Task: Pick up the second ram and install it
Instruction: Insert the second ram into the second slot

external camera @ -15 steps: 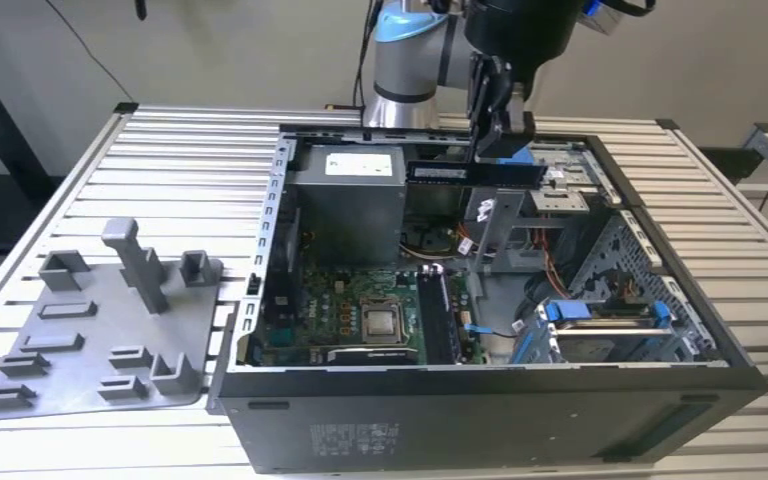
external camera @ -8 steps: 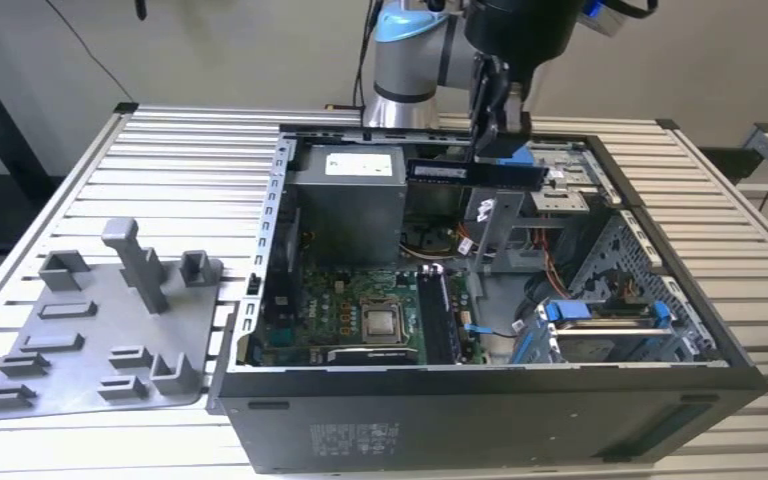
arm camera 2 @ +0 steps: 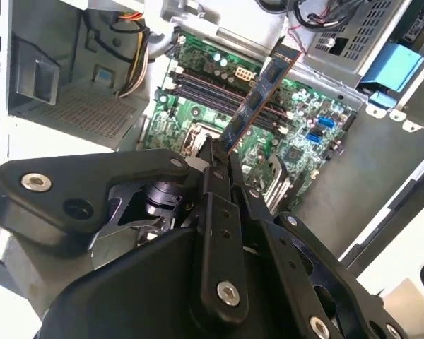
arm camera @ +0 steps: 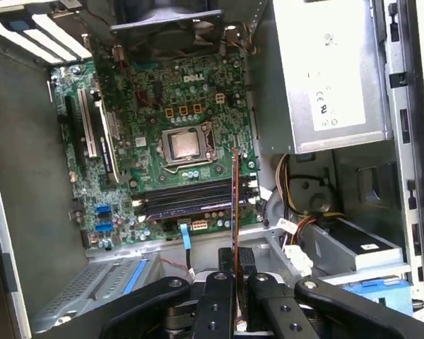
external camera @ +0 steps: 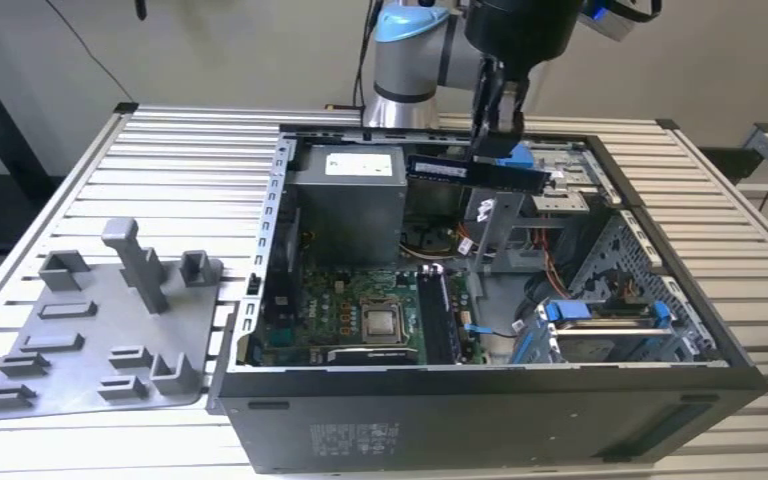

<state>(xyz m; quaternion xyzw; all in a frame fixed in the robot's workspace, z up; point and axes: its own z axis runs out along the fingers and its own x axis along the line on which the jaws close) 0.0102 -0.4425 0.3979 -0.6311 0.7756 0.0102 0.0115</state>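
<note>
The claw (external camera: 496,148) is pinching the second ram (external camera: 480,173) along its upper long edge and holding it in the air in the upper middle of the exterior view. It is hanging over the open computer case (external camera: 491,385), touching nothing inside. There the stick's long axis is running nearly level, dipping a little toward the exterior view's right, with a flat face turned to the camera. In the second wrist view the ram (arm camera 2: 260,99) is reaching out lengthwise from the claw (arm camera 2: 219,157) over the green motherboard (arm camera 2: 198,106). In the first wrist view it is showing edge-on as a thin line (arm camera: 234,205), lying across the dark memory slots (arm camera: 191,199) beside the silver processor (arm camera: 186,145). The case's open side is facing up. Its grey power supply (external camera: 344,200) is standing toward the exterior view's left of the ram, a blue-trimmed drive cage (external camera: 600,322) is sitting lower right, and open air is surrounding the stick. The case is resting on a slatted metal worktop (external camera: 197,150). At the exterior view's left a grey plastic tray (external camera: 84,385) is carrying an upright post (external camera: 137,262), and a pale wall (external camera: 224,50) is standing behind.
</note>
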